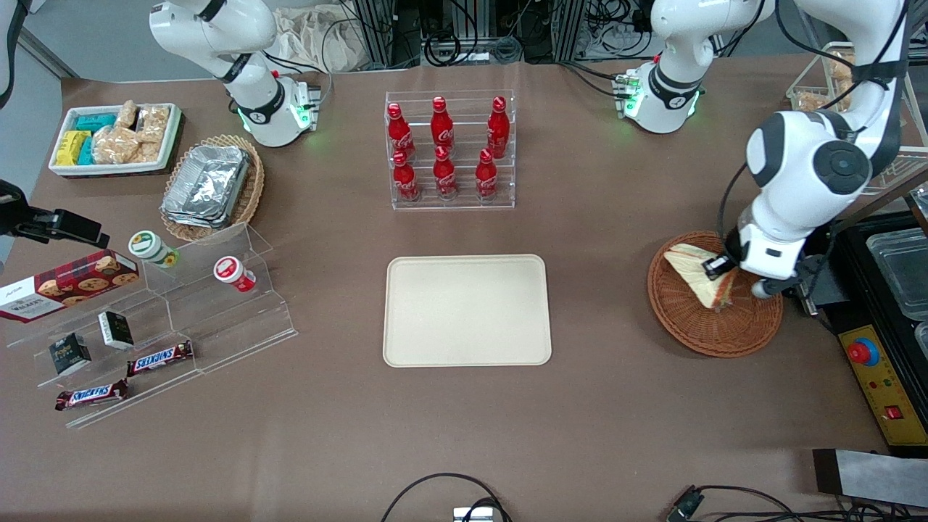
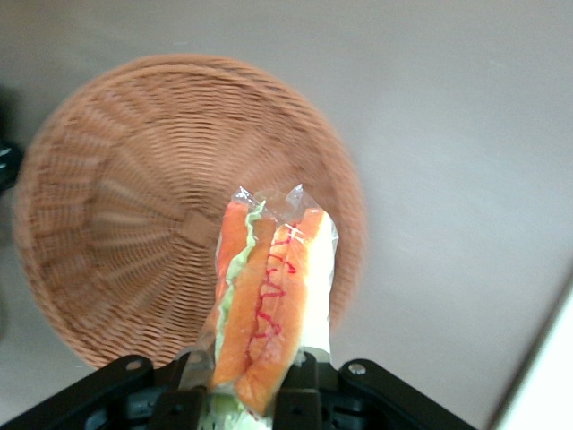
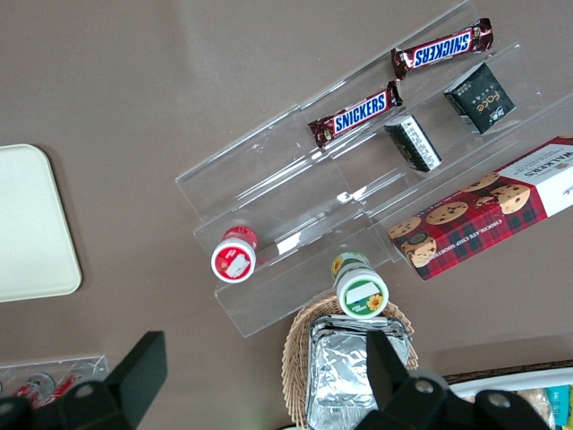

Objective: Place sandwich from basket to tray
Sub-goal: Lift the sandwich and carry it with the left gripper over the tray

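Now the end effector (image 2: 249, 381) grips the sandwich (image 2: 269, 300) by its edge, seemingly just above the wicker basket (image 1: 696, 326); slick wrap could slip before reaching the tray (image 1: 467, 310).

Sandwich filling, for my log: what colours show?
Orange, red and green, clearest in the left wrist view on the sandwich the gripper holds.
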